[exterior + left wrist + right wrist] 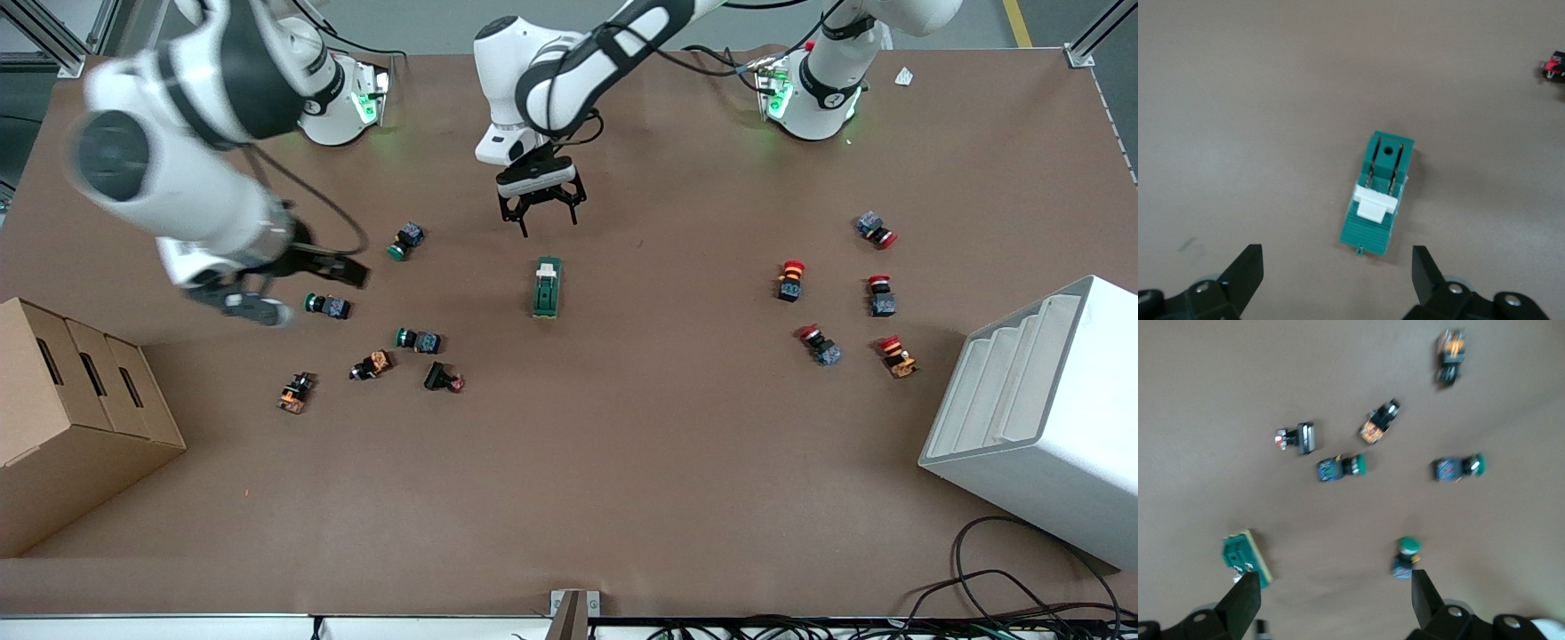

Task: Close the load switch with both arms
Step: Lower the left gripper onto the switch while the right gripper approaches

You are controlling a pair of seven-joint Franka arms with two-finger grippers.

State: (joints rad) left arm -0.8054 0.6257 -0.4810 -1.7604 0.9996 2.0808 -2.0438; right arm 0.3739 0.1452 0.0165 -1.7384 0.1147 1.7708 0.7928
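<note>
The left gripper hangs with its fingers spread wide and grasping nothing, over the bare desk just farther from the front camera than the load switch. The load switch lies flat near the desk's middle, its cream-white handle on top. The right gripper, fingers likewise released, is over the green-capped push-buttons toward the right arm's end.
</note>
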